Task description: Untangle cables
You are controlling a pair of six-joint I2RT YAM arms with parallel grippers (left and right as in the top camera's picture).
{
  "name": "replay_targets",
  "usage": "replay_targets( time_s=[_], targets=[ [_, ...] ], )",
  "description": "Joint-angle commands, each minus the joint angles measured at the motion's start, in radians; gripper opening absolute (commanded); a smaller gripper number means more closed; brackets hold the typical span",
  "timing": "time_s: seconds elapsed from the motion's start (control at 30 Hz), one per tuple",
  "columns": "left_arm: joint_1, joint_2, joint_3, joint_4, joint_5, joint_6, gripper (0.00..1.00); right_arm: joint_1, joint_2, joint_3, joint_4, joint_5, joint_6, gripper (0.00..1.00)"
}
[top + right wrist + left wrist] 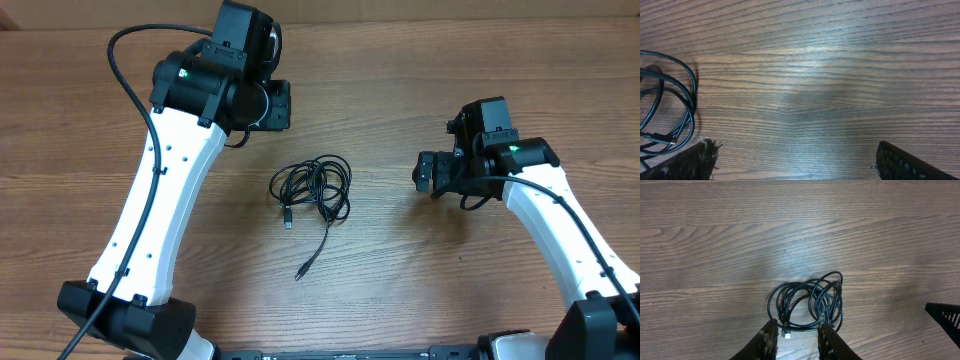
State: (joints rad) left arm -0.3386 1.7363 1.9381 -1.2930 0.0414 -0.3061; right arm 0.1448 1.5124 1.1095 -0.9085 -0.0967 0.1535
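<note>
The cables (312, 185) lie as one loose black coil in the middle of the table, with a tail running down to a plug near the front. In the left wrist view the coil (807, 302) sits just beyond my left gripper (797, 332), whose fingers stand a little apart over bare wood and hold nothing. A small plug lies past the gap. My left gripper (278, 105) hovers behind the coil. My right gripper (425, 172) is to the right of the coil, wide open and empty (797, 157). The coil's edge (665, 115) shows at its left.
The wooden table (400, 280) surrounds the coil. Both arm bases stand at the front corners. A thick black robot cable (130, 90) arcs over the left arm. One tip of the right gripper's fingers (945, 317) shows at the right edge of the left wrist view.
</note>
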Motion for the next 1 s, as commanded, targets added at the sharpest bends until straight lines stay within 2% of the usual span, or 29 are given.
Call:
replay_targets(
  time_s=[0.0, 0.67, 0.73, 0.87, 0.97],
  targets=[
    [-0.002, -0.013, 0.017, 0.001, 0.000, 0.022, 0.27, 0.000, -0.008, 0.004, 0.006, 0.008, 0.003, 1.00],
    [-0.002, -0.013, 0.017, 0.004, 0.000, 0.023, 0.28, 0.000, -0.008, 0.004, 0.007, 0.007, 0.003, 1.00],
    [-0.002, -0.013, 0.017, 0.005, 0.000, 0.023, 0.32, 0.000, -0.008, 0.004, 0.007, 0.007, 0.003, 1.00],
    [-0.002, -0.013, 0.017, -0.010, 0.000, 0.023, 0.50, 0.000, -0.008, 0.004, 0.007, 0.007, 0.003, 1.00],
    [-0.002, -0.013, 0.017, -0.026, 0.000, 0.022, 0.59, 0.000, -0.008, 0.004, 0.007, 0.007, 0.003, 1.00]
  ],
)
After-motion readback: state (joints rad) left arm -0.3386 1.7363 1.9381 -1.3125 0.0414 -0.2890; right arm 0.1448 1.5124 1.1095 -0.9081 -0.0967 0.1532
